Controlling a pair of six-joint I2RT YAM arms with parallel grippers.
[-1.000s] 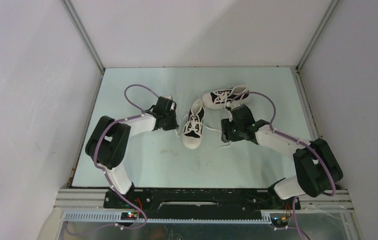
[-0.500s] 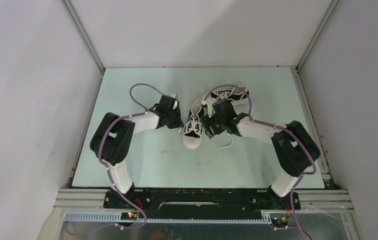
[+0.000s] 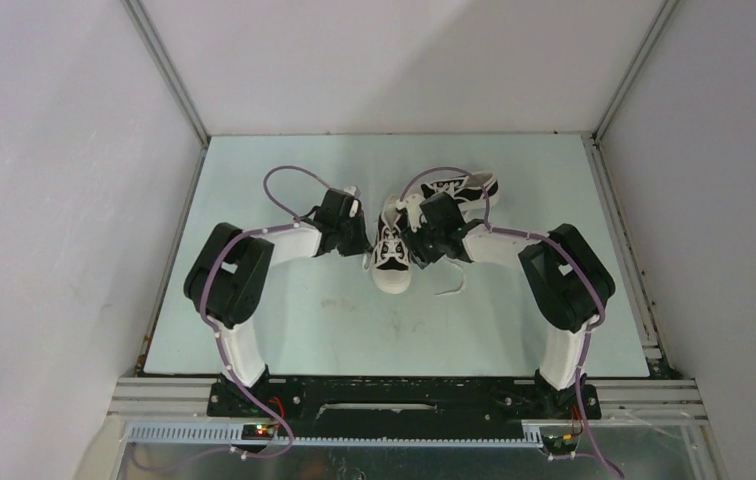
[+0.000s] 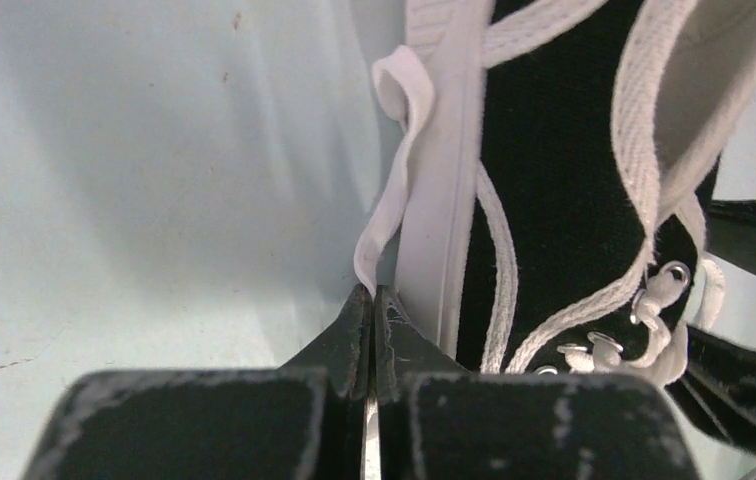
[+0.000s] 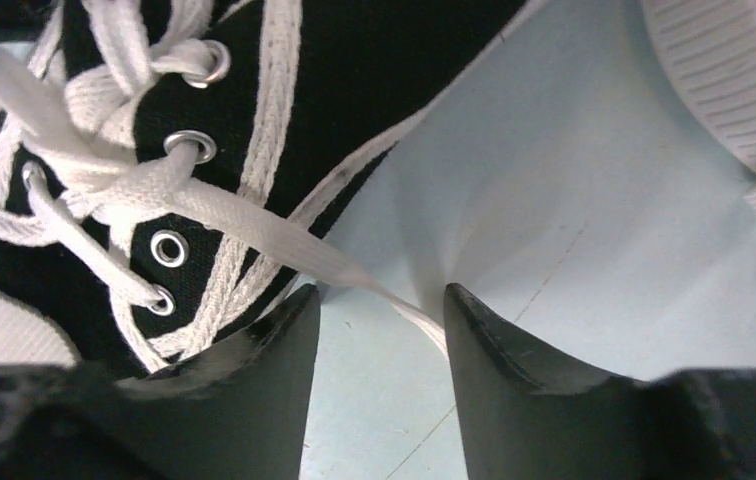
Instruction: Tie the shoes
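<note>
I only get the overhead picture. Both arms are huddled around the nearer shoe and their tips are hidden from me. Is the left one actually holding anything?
Observer: Yes. Its wrist camera shows the left tool shut on a white lace, right beside the shoe's sole.
Visitor: And the right one?
Observer: The right tool is open. Another lace runs through the gap between its fingers and is not pinched.
Visitor: Does the shoe look tied from up close?
Observer: No bow shows in either wrist view. The laces only cross in a first knot over the metal eyelets.
</note>
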